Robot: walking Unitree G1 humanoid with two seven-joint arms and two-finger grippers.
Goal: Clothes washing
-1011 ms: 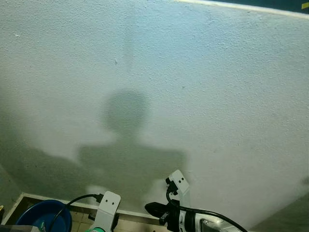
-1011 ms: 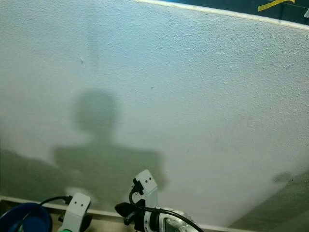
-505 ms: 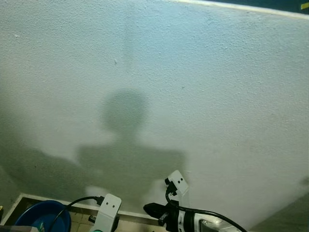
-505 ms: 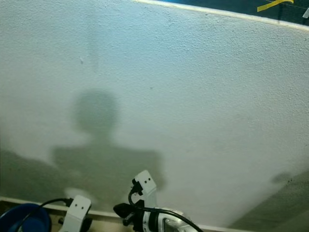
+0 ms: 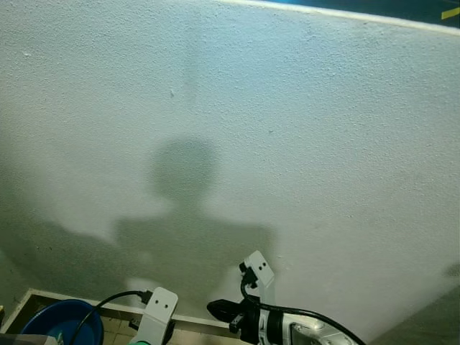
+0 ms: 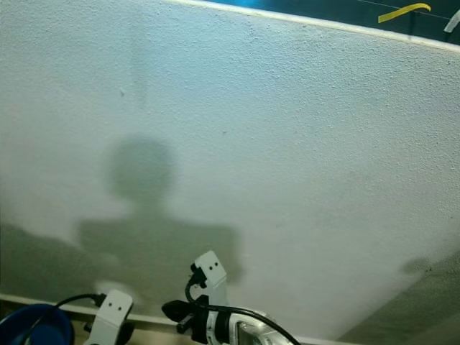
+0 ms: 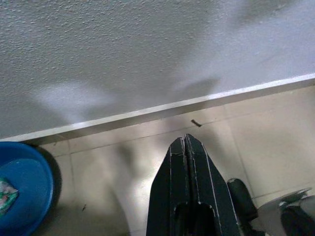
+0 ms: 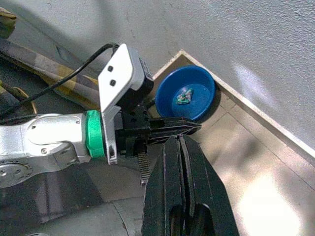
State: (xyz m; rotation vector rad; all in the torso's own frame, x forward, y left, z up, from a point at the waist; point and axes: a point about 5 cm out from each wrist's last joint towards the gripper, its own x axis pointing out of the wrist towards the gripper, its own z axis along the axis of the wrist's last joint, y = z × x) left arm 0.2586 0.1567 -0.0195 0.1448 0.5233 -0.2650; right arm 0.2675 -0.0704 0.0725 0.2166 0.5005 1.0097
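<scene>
The robot faces a rough white wall at close range, its own head-and-shoulders shadow cast across the plaster, and nothing is being washed yet — this reads as the approach step of the laundry task, with both arms carried low and neither holding anything. The left hand points down at the tiled floor near the skirting, its two black fingers pressed together with nothing between them. The right hand is likewise closed and empty, and its wrist camera looks across the left arm with its green collar. The one task-related thing in view is the blue basin, standing on the floor in the corner where wall meets skirting — at about 7 o'clock in the head view, at about 12 o'clock beyond the right fingertips. A small greenish scrap lies inside it; whether it is cloth, a packet or something else is too small to tell. No garment can be made out anywhere. The next move, as I judge it, calls for tilting the gaze down and turning towards the basin, then parting the left fingers before reaching for its rim or contents.
</scene>
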